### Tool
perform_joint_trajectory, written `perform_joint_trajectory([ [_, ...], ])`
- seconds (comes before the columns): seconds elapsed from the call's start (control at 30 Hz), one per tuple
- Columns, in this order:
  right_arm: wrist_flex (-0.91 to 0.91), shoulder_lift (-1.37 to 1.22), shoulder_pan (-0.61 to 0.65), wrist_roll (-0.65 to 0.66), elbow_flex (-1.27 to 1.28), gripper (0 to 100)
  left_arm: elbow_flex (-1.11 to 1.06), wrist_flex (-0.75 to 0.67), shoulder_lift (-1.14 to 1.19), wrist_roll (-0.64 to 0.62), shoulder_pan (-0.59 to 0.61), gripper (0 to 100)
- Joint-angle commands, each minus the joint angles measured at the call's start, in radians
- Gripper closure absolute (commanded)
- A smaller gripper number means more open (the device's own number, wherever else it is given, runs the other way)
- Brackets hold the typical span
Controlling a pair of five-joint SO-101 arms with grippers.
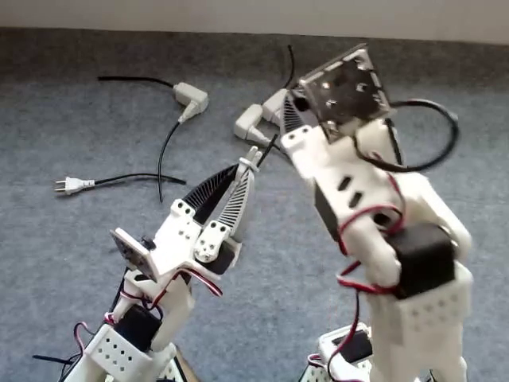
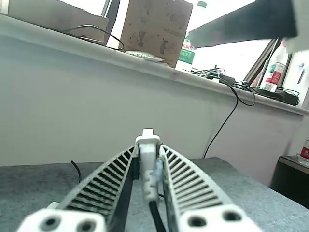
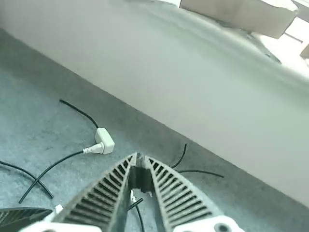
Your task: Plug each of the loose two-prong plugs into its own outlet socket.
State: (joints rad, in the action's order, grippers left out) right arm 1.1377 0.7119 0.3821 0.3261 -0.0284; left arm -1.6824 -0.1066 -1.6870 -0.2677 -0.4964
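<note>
Mid-frame in the high view, the left tool (image 1: pixel 247 167) is clenched on a white plug (image 2: pixel 147 155); the right tool is closed.

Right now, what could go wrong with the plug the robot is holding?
The left gripper pinches the plug right at its tip, so it might twist or slip when pushed in. Its black cord runs back between the gripper's fingers and could snag. The two arms are crowded together and might bump.
</note>
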Motion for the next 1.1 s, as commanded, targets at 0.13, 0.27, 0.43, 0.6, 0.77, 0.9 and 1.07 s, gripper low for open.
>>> perform_joint_trajectory([
  [0.13,0.297,0.033,-0.226,0.006,-0.128,99.1,0.061,0.114,-0.004,-0.123,0.11,99],
  [0.27,0.332,0.035,-0.351,0.005,0.061,99.1,0.157,0.16,0.076,-0.184,0.189,99],
  [0.43,0.321,0.036,-0.492,-0.098,0.262,99.1,0.372,0.164,0.433,-0.209,0.248,99],
  [0.6,0.321,0.036,-0.621,-0.232,0.389,99.1,0.653,0.265,0.854,-0.209,0.251,99],
  [0.77,0.321,0.036,-0.72,-0.287,0.544,99.1,1.033,0.749,1.119,-0.21,0.249,99],
  [0.9,0.286,0.036,-0.769,-0.316,0.661,99.1,1.316,1.123,1.239,-0.233,0.251,99],
  [1.07,0.259,0.036,-0.777,-0.354,0.806,99.1,1.554,1.45,1.303,-0.344,0.252,99],
])
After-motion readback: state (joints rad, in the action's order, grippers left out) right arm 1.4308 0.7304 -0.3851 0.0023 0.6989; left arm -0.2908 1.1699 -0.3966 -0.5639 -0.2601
